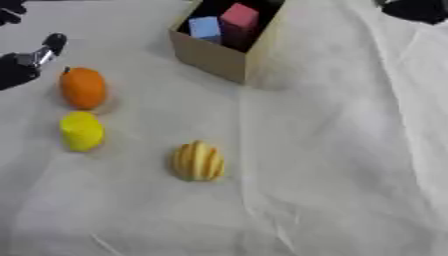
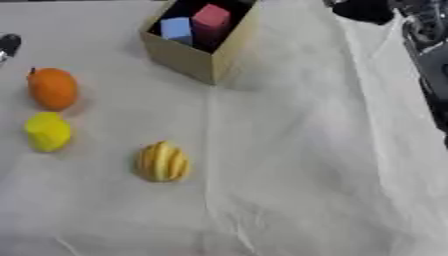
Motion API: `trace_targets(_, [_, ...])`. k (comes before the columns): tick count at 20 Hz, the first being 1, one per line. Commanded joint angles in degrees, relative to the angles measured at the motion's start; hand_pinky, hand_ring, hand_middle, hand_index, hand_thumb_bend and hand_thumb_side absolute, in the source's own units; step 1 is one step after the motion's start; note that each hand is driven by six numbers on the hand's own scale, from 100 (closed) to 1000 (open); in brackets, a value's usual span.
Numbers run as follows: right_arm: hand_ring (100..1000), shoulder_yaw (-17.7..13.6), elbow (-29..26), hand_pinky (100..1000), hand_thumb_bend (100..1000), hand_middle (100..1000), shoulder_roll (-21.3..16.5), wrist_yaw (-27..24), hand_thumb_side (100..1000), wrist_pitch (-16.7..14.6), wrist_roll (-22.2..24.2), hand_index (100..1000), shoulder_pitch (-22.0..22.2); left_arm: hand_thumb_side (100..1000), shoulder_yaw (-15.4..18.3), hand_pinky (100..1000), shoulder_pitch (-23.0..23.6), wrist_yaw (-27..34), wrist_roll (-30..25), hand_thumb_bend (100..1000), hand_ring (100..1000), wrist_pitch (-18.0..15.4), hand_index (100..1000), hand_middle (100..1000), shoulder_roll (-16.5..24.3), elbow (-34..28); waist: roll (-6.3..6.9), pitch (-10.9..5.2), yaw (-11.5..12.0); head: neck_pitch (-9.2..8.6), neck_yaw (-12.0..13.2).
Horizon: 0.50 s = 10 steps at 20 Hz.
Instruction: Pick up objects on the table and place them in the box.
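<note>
A cardboard box (image 1: 213, 59) stands at the top centre with a blue block (image 1: 205, 27) and a red block (image 1: 238, 20) inside it. On the white cloth to the left lie an orange fruit (image 1: 83, 88) and, below it, a yellow object (image 1: 81, 131). A yellow striped bread roll (image 1: 198, 161) lies nearer the middle. My left hand (image 1: 19, 67) is at the left edge, just left of and above the orange fruit, fingers spread and holding nothing. My right hand (image 2: 363, 10) shows only as a dark shape at the top right, away from the box.
The white cloth (image 1: 332, 165) has creases running down its middle and right side. Part of my right arm (image 2: 429, 45) runs along the right edge in the right eye view.
</note>
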Motion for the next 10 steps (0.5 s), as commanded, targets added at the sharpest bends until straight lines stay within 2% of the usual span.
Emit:
trace_targets(1, [718,-0.4,-5.2,909,100,662,-2.6,-2.8,532,2.0,-2.0,819,2.0,590,-3.5,789,-1.4,-2.7,-2.6,535,727,-2.3,844,684,6.5,1.7,-0.25,-1.48,0.0,0.25,0.7])
trace_targets(5, [717,-0.7,-10.6,910,100,660,-3.4,-6.2,534,3.1,-1.9,821,7.3,540,-8.7,794,-1.0,-3.3,-5.9,575,733,-5.6,852,696,11.9,1.7,-0.74,-1.66,0.3,0.25,0.7])
trace_targets(10, [712,-1.1,-17.5,910,100,656,-4.0,-10.4,528,6.5,0.5,815,9.9,432,-10.5,792,1.2,0.6,-10.2,617,729,-5.9,841,681,15.6,-0.9,-0.93,-1.50,0.4,0.05,0.7])
